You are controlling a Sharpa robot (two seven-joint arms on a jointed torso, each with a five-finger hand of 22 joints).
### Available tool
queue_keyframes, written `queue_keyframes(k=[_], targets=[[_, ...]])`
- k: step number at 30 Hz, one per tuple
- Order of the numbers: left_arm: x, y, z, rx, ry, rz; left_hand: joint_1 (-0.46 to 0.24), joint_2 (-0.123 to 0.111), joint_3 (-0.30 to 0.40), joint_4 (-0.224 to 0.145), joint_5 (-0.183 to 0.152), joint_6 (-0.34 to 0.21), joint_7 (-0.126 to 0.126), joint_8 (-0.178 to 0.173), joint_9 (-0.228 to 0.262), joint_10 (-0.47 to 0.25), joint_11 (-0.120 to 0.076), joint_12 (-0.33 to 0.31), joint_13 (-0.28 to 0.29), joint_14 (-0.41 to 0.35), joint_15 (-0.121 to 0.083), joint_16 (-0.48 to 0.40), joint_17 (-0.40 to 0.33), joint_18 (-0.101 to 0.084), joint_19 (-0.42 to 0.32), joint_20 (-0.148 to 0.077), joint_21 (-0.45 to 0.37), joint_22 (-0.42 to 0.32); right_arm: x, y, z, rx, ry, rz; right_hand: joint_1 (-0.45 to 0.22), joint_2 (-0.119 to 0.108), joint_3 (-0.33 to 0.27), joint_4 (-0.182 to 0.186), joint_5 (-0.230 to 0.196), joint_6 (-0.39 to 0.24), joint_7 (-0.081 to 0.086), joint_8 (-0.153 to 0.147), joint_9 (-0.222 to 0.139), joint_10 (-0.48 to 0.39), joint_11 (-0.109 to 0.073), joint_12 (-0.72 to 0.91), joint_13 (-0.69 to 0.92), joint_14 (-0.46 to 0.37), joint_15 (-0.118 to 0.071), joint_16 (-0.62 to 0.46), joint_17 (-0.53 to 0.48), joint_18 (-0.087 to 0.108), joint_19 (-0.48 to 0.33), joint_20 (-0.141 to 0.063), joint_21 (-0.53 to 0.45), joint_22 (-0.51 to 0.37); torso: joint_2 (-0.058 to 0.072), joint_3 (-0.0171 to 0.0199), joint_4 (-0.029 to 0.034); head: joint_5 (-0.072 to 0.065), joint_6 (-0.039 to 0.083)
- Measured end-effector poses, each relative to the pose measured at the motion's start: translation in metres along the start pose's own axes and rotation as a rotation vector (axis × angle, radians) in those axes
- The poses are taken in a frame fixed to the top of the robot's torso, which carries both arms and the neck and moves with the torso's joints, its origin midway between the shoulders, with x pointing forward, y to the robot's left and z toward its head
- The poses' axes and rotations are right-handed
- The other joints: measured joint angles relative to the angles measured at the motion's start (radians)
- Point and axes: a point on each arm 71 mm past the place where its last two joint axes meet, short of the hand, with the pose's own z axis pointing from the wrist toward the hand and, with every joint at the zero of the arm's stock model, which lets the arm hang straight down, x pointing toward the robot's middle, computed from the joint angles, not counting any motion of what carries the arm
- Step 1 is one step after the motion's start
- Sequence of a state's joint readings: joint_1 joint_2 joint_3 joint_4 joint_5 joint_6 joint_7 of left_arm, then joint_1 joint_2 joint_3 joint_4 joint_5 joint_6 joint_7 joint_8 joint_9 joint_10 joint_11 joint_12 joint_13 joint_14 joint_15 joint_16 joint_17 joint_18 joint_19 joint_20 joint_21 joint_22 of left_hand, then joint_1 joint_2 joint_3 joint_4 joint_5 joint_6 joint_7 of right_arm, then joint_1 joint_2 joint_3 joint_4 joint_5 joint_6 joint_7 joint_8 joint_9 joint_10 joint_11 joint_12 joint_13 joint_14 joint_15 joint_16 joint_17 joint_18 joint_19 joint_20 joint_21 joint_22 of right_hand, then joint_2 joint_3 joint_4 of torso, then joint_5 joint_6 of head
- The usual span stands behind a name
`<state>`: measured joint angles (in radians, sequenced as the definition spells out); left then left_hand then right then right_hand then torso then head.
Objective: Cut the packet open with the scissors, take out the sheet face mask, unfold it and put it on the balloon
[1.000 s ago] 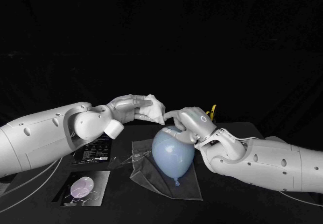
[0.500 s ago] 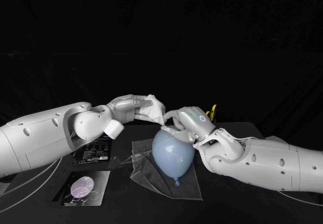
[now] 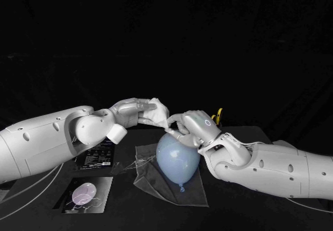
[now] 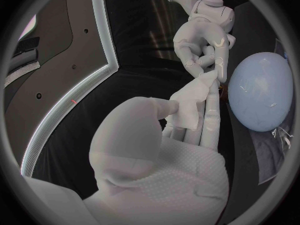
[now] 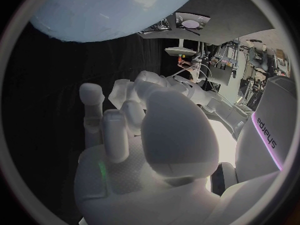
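Observation:
My left hand [image 3: 136,111] holds the folded white sheet face mask [image 3: 159,112] above the table's far side. My right hand [image 3: 192,123] meets it from the right and pinches the mask's lower corner between thumb and finger. In the left wrist view the left hand's fingers [image 4: 206,117] clamp the mask [image 4: 190,103], with the right hand [image 4: 203,35] at its tip. The pale blue balloon [image 3: 177,158] lies just under both hands on a dark grey cloth [image 3: 161,185]; it also appears beside the left hand [image 4: 261,92] and near the right hand [image 5: 140,135] as the balloon [image 5: 106,5]. The scissors' yellow handle [image 3: 220,114] peeks out behind the right wrist.
A black printed packet [image 3: 97,155] lies under my left forearm. A card picturing a balloon [image 3: 86,193] lies nearer the table's front left. My right forearm [image 3: 277,166] crosses the table's right side.
My right hand has edged left toward the left hand, and its fingertips have closed on the mask's lower corner. The left hand and balloon have hardly moved.

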<state>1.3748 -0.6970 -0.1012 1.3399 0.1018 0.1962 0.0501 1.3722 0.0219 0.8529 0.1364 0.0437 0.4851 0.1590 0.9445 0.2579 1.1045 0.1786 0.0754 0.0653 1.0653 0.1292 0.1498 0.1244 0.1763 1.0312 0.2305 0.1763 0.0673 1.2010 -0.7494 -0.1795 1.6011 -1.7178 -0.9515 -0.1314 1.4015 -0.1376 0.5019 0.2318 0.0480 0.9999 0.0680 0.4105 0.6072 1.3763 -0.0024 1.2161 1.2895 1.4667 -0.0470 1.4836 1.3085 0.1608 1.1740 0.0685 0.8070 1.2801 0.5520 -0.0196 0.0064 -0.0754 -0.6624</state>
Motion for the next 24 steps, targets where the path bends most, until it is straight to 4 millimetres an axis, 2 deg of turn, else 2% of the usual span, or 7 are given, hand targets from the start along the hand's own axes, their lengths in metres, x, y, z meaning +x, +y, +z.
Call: queue_keyframes(k=[6, 8, 10, 17, 22, 24], targets=[[-0.001, 0.0, 0.0, 0.0, -0.003, 0.0, 0.0, 0.0, 0.0, 0.0, 0.0, 0.0, 0.0, 0.0, 0.0, 0.0, 0.0, 0.0, 0.0, 0.0, 0.0, 0.0, 0.0, -0.007, 0.0, 0.0, 0.0, 0.0, -0.002, 0.0, -0.001, 0.001, -0.001, 0.001, 0.004, 0.004, 0.094, -0.012, -0.005, -0.029, 0.007, 0.039, 0.02, 0.007, 0.004, 0.009, 0.0, 0.0, 0.0, 0.005, -0.001, 0.0, 0.01, 0.0, 0.014, 0.019, 0.0, -0.0001, 0.0, 0.0, 0.0], [-0.001, 0.0, -0.001, 0.0, -0.004, 0.0, 0.0, 0.0, 0.0, 0.0, 0.0, 0.0, 0.0, -0.001, 0.0, 0.0, 0.0, 0.0, 0.0, 0.0, 0.0, 0.0, 0.0, -0.007, 0.0, 0.0, 0.0, 0.0, -0.002, 0.0, -0.002, 0.001, -0.002, 0.002, 0.004, 0.006, 0.13, -0.017, -0.005, -0.034, 0.009, 0.05, 0.025, 0.014, 0.005, 0.018, 0.001, 0.0, 0.0, 0.006, -0.001, -0.014, 0.014, 0.003, 0.024, 0.026, 0.0, -0.0001, 0.0, 0.0, 0.0], [-0.002, 0.0, -0.001, 0.0, -0.006, 0.0, 0.0, 0.0, 0.003, -0.003, -0.001, 0.0, 0.0, -0.001, 0.0, 0.0, 0.0, 0.0, 0.0, 0.0, 0.0, 0.0, 0.0, -0.007, 0.0, 0.0, 0.0, 0.0, -0.003, 0.0, -0.002, 0.001, -0.002, 0.002, 0.004, 0.007, 0.162, -0.025, -0.003, -0.039, 0.01, 0.058, 0.026, 0.019, 0.006, 0.026, 0.008, 0.0, 0.0, 0.01, -0.001, -0.015, 0.022, 0.0, 0.036, 0.028, 0.0, -0.0001, 0.0, 0.0, 0.0], [-0.004, 0.0, -0.001, 0.0, -0.025, 0.001, 0.0, 0.0, 0.003, -0.003, -0.002, 0.001, 0.0, -0.002, 0.0, 0.0, 0.0, 0.0, 0.0, 0.0, 0.0, 0.0, 0.0, -0.007, 0.0, 0.0, 0.0, 0.0, -0.008, 0.0, -0.005, 0.0, -0.007, 0.007, -0.012, 0.013, 0.22, -0.055, -0.001, -0.045, 0.007, 0.058, 0.026, 0.037, 0.002, 0.055, 0.02, 0.0, 0.0, 0.021, -0.001, -0.015, 0.039, 0.003, 0.071, 0.028, 0.0, -0.0001, 0.0, 0.001, 0.001], [-0.004, 0.0, -0.001, -0.004, -0.043, 0.003, 0.0, -0.031, 0.001, -0.016, 0.007, 0.008, 0.0, 0.004, -0.002, 0.0, 0.0, -0.005, 0.0, -0.002, 0.002, -0.01, -0.002, -0.007, 0.0, 0.0, -0.008, 0.0, -0.012, 0.003, -0.006, -0.004, -0.012, 0.014, -0.026, 0.009, 0.233, -0.068, -0.001, -0.043, 0.008, 0.058, 0.026, 0.048, -0.001, 0.067, 0.021, 0.0, 0.0, 0.027, 0.0, -0.016, 0.05, 0.0, 0.093, 0.028, -0.001, -0.0001, 0.0, 0.001, 0.001], [-0.003, 0.001, -0.001, -0.007, -0.049, 0.005, -0.004, -0.046, -0.007, -0.023, 0.007, 0.008, 0.0, 0.004, -0.004, -0.008, 0.008, -0.006, -0.002, -0.009, 0.009, -0.016, -0.004, -0.007, -0.002, 0.002, -0.011, 0.0, -0.013, 0.005, -0.006, -0.007, -0.015, 0.018, -0.027, 0.01, 0.233, -0.068, -0.001, -0.043, 0.008, 0.058, 0.026, 0.048, -0.001, 0.067, 0.021, 0.0, 0.0, 0.027, 0.0, -0.016, 0.05, 0.0, 0.093, 0.028, -0.001, -0.0001, -0.0002, 0.001, 0.002]])
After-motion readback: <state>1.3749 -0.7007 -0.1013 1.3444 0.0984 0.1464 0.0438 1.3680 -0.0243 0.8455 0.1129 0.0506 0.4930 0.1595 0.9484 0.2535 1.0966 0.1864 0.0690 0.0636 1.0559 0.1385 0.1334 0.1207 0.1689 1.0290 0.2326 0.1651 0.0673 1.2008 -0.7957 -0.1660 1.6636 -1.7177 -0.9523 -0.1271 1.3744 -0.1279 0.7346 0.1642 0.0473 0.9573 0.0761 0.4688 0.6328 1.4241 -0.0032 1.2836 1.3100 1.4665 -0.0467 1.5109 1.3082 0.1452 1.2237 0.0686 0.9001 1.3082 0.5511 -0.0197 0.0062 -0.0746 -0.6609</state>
